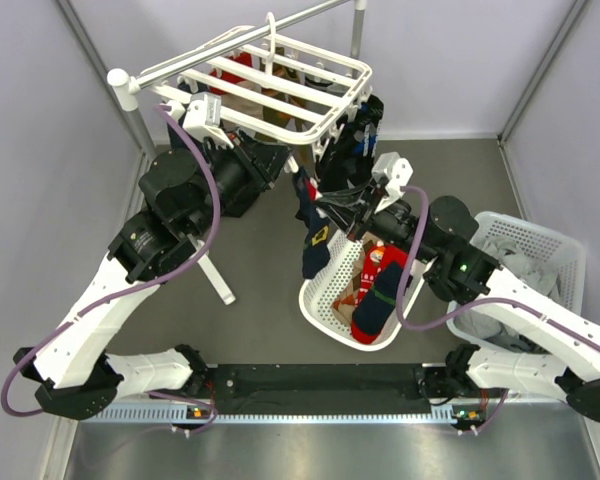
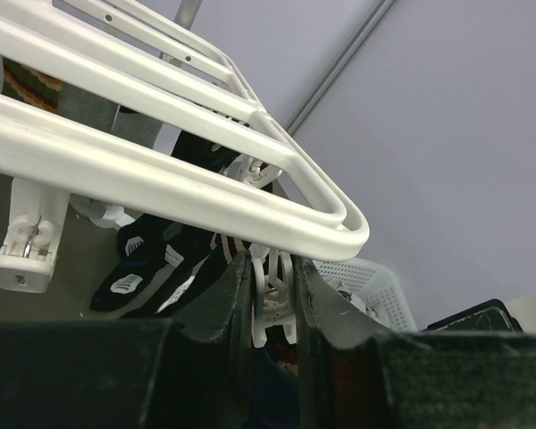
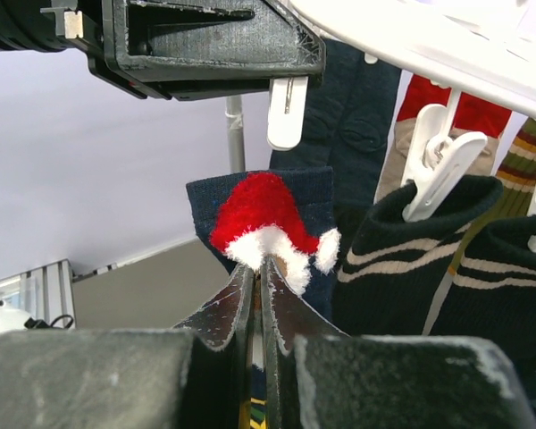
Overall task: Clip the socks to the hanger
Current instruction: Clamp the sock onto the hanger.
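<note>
The floor [image 1: 250, 250] was gray and the walls [image 1: 40, 130] were pale purple. The white hanger [image 1: 270, 85] hung at the top middle of the top view. The left gripper [image 2: 272, 268] pinched a white clip [image 2: 270, 308] under it. The right gripper [image 3: 262, 268] was closed tight on a navy sock [image 3: 295, 192] in the middle, near a white basket [image 1: 320, 305].

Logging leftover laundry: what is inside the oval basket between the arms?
A red sock with a green band and something tan lie in the basket. The dangling navy sock and right arm hide its far side.
</note>
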You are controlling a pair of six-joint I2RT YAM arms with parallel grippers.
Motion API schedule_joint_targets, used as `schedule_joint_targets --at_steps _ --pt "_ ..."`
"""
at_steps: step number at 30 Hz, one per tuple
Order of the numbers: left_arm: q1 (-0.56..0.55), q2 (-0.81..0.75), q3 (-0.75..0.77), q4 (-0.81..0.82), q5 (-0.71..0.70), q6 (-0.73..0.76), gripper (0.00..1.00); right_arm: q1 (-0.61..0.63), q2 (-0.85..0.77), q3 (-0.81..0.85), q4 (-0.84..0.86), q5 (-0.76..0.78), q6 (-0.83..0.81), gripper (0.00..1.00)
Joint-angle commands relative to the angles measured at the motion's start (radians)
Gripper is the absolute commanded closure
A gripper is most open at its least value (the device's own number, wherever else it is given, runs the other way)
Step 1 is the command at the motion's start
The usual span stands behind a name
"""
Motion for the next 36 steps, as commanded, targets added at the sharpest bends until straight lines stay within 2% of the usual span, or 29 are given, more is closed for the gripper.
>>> schedule_joint_targets --at_steps 1,13,31,36 --pt "-0.001 0.002 0.007 0.008 0.044 -0.018 1.0 0.014 0.012 0.07 0.06 -0.002 -0.02 1.0" --pt "-0.001 -0.001 -0.006 -0.022 0.013 0.01 1.0 0.014 0.015 0.101 0.065 0.009 -0.032 1.0" --pt "-0.001 0.007 -0.006 -0.007 0.053 -0.01 1.0 0.012 0.084 0.162 0.089 -0.016 -0.03 1.0" --pt "-0.001 -0.006 -0.004 -0.007 0.038 0.004 0.78 0.012 0.089 0.171 0.091 -0.003 -0.035 1.0"
